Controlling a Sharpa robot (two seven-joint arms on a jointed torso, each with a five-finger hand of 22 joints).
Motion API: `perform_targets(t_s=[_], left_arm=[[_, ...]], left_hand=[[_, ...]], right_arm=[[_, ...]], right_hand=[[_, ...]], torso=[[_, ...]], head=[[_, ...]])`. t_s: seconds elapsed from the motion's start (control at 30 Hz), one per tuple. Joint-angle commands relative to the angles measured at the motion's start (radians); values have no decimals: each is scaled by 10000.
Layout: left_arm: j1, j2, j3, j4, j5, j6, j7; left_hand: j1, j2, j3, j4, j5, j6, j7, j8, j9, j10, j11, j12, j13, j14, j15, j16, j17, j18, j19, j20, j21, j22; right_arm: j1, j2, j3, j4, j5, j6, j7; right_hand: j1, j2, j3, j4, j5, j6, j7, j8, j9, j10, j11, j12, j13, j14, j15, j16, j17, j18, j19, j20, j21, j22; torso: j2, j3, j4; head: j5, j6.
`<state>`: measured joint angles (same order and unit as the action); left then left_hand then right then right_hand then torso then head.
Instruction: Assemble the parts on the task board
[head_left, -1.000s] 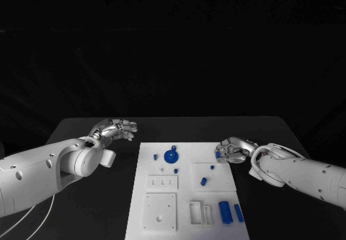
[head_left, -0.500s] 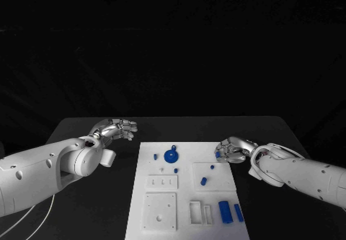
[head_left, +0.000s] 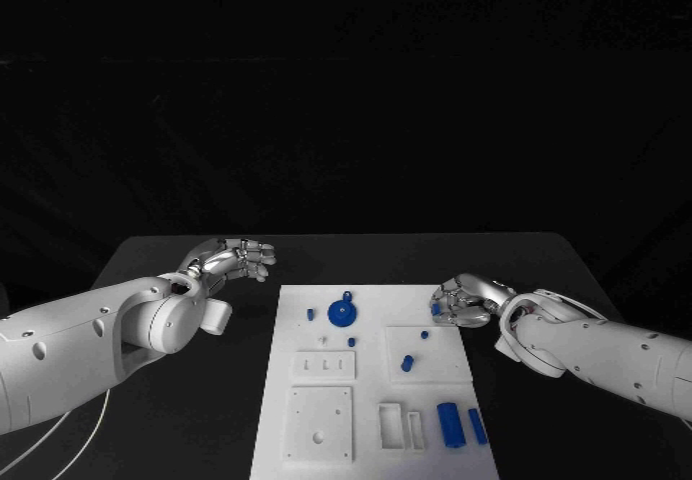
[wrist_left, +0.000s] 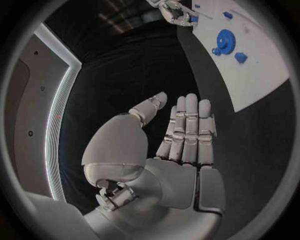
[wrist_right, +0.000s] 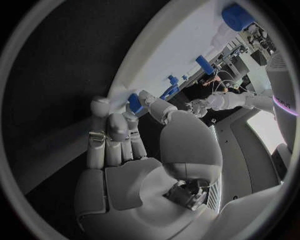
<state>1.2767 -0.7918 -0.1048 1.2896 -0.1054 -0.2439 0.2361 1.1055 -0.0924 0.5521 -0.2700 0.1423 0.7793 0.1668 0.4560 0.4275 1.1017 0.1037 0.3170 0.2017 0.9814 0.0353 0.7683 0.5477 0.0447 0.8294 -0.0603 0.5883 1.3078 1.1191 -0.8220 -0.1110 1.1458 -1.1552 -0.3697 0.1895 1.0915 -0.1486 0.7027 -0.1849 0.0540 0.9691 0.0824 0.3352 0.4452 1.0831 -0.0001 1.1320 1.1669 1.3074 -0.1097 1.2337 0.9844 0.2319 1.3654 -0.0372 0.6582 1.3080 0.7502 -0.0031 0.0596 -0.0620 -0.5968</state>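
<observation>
The white task board (head_left: 325, 375) lies in the middle of the table. On it are a blue gear (head_left: 342, 312), a small blue peg (head_left: 310, 313), a short blue piece (head_left: 408, 362) and two blue cylinders (head_left: 449, 423) near the front right corner. My right hand (head_left: 466, 299) sits at the board's far right edge, fingers curled. It pinches a small blue part (wrist_right: 134, 103) between thumb and fingers, and the same blue part (head_left: 436, 310) peeks out beside the hand. My left hand (head_left: 231, 258) hovers off the board's far left corner, fingers straight, holding nothing (wrist_left: 184, 135).
The black table (head_left: 173, 420) runs on both sides of the board. A white block with slots (head_left: 325, 364) and a square plate with holes (head_left: 319, 422) are on the board's left half. A small white frame (head_left: 401, 424) stands beside the cylinders.
</observation>
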Motion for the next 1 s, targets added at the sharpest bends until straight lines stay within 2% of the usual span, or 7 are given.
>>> perform_targets(t_s=[0.03, 0.17, 0.4, 0.47, 0.53, 0.7, 1.0], left_arm=[[6, 37, 8, 19, -196, 381, 32], [9, 54, 11, 54, -443, 477, -45], [23, 117, 30, 152, -1318, 1195, -777], [61, 152, 33, 210, -1581, 1198, -1026], [134, 198, 35, 261, -1831, 1201, -1287], [359, 295, 38, 370, -2389, 1345, -2117], [546, 627, 37, 600, -2747, 1542, -3475]], left_hand=[[-75, 89, 33, 61, -60, 252, -70, 116, 48, 234, -73, 117, 57, -39, 1, 75, -18, 109, -58, -33, 69, 156], [-154, 162, 22, 95, -65, 568, -192, 198, 86, 524, -206, 227, 121, -5, -17, 110, -28, 110, -41, -47, 91, 157], [-469, 148, -62, 181, -252, 942, -310, 61, 66, 994, -379, 169, 204, 191, -114, 239, -34, 142, 120, -132, 198, 160], [-582, 83, -112, 247, -700, 1013, -322, -37, 51, 1262, -485, 171, 272, 394, -230, 382, 3, 178, 303, -229, 319, 172], [-698, -9, -163, 334, -838, 1025, -311, -147, 32, 1505, -574, 181, 346, 571, -326, 522, 43, 191, 457, -313, 432, 183], [-1016, -288, -429, 589, -896, 1029, -406, -377, 5, 2336, -857, 533, 738, 1207, -756, 1208, 369, 280, 1073, -649, 1002, 235], [-1868, -710, -697, 1400, -936, 983, -537, -587, 32, 2821, -1030, 1265, 1377, 1563, -1184, 2142, 853, 337, 1502, -998, 1696, 244]], right_arm=[[-11, -24, -6, 120, -127, -434, -483], [117, -9, 18, 254, -212, -518, -689], [564, 56, 38, 714, -669, -547, -1291], [715, 114, 39, 892, -894, -480, -1582], [856, 175, 40, 1115, -1117, -469, -1907], [1182, 438, 43, 1574, -1429, -278, -2442], [1368, 1074, 43, 2123, -1797, -444, -3263]], right_hand=[[-4, 100, 72, 5, -51, 307, 212, 59, 61, -1, -80, 35, -15, -3, -70, -15, 14, 299, 63, -8, 43, 199], [-34, 83, 87, 15, -51, 341, 195, 78, 74, 15, -97, 36, -16, 0, -87, -9, 23, 299, 79, -17, 57, 199], [-55, 77, 110, 18, -50, 376, 173, 99, 91, 31, -119, 36, -16, 2, -109, -2, 35, 299, 97, -36, 70, 197], [-57, 75, 113, 17, -51, 379, 171, 101, 93, 33, -122, 36, -16, 2, -112, 0, 37, 299, 100, -39, 71, 197], [-59, 71, 118, 14, -51, 383, 167, 103, 96, 35, -126, 35, -16, 2, -117, 1, 40, 299, 103, -44, 74, 196], [-71, 80, 144, 20, -52, 389, 158, 107, 104, 40, -134, 32, -16, 0, -127, 4, 48, 299, 111, -58, 77, 192], [-147, 81, 171, 74, -51, 383, 154, 104, 112, 42, -139, 21, -18, -5, -132, 1, 56, 299, 118, -63, 77, 185]], torso=[[-2, -8, 0], [-8, -14, -2], [-8, -21, -3], [-7, -17, -3], [-11, -20, -8], [-13, -16, 5], [-5, -27, 11]], head=[[4, 21], [-1, 41], [7, 109], [4, 138], [27, 152], [80, 193], [179, 269]])
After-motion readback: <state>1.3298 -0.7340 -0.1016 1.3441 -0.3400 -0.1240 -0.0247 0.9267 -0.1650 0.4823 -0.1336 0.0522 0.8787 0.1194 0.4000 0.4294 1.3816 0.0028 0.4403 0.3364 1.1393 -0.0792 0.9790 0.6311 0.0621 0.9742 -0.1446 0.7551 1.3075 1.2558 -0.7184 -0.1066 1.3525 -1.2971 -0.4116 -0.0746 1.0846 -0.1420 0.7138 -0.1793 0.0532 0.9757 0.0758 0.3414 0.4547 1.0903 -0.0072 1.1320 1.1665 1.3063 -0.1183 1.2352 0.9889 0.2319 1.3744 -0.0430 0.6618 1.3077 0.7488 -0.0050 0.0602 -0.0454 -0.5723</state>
